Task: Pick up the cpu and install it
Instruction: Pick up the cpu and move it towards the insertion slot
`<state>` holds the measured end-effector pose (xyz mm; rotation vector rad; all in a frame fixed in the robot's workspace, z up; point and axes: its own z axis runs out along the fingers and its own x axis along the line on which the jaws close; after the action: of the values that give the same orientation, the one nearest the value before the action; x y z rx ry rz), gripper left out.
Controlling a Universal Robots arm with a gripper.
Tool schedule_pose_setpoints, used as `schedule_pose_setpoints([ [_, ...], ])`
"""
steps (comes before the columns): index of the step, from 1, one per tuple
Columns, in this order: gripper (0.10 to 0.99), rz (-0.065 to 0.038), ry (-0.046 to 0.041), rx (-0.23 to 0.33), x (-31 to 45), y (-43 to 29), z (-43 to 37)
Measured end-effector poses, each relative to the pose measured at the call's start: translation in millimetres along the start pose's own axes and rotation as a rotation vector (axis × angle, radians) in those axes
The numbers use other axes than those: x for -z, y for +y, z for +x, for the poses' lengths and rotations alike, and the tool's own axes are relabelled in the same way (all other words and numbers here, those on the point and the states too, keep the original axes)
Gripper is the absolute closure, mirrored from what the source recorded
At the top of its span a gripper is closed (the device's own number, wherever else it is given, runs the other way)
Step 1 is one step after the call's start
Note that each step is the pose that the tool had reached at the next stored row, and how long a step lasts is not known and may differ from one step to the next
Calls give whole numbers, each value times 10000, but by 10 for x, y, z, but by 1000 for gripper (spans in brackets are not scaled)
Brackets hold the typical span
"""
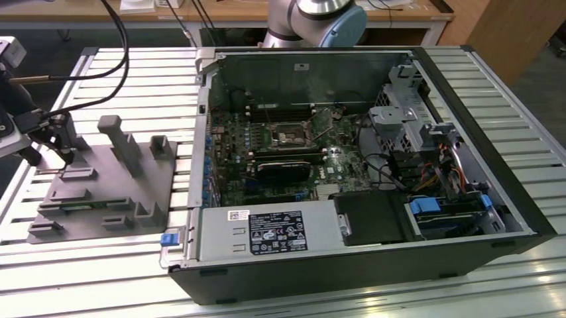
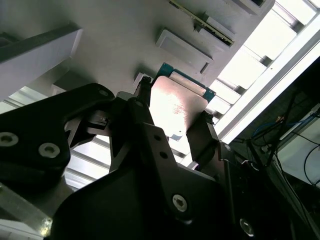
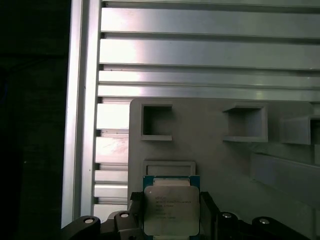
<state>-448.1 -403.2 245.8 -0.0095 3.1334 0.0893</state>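
The cpu (image 3: 169, 210), a flat silver square with a teal-green rim, sits between my gripper's (image 3: 170, 200) two black fingers, just over the grey fixture block (image 3: 210, 145). In the second wrist view the cpu (image 2: 176, 107) shows as a shiny plate with a finger pressed against each side, so the gripper (image 2: 175, 100) is shut on it. In the exterior view my gripper (image 1: 52, 158) hangs over the fixture block (image 1: 106, 179) at the exterior view's left. The black motherboard socket (image 1: 290, 136) lies inside the open computer case, well to the right of the gripper.
The open computer case (image 1: 354, 265) lies on a slatted aluminium table (image 1: 79, 265), with cables, a drive bay (image 1: 442, 212) and a power supply (image 1: 265, 232) inside. The fixture block carries upright posts (image 1: 119, 142) close to the gripper. Black cables (image 1: 115, 53) hang above the table's left part.
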Motion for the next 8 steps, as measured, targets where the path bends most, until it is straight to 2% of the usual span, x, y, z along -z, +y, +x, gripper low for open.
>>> schedule_pose_setpoints([
  [8,549,0,0,0,14,1,0],
])
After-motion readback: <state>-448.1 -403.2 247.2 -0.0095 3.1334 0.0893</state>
